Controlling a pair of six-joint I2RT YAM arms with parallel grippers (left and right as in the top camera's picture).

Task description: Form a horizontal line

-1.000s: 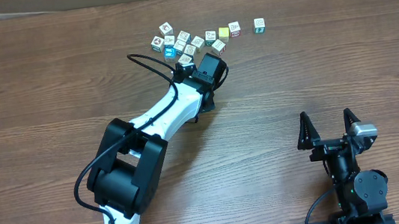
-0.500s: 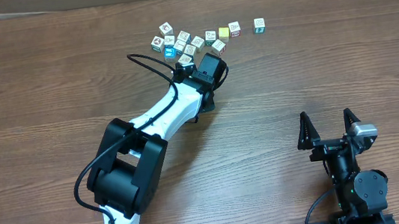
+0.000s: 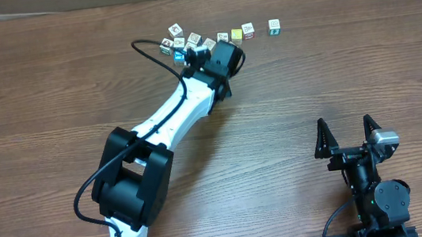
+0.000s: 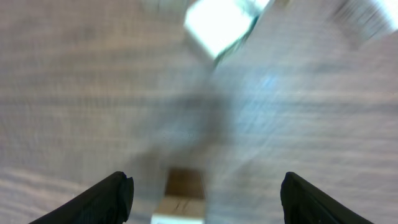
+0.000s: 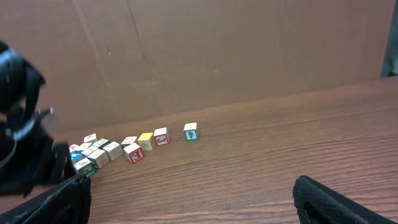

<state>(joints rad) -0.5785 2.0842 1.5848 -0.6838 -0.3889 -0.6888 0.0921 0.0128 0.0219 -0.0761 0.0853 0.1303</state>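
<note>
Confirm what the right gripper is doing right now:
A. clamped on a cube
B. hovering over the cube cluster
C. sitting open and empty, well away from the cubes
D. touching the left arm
C. In the overhead view the right gripper sits at the near side with its jaws spread and nothing between them. The cubes lie at the far side, where only the left arm reaches.

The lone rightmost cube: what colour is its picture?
Green on white; the lone cube shows best in the right wrist view.
</note>
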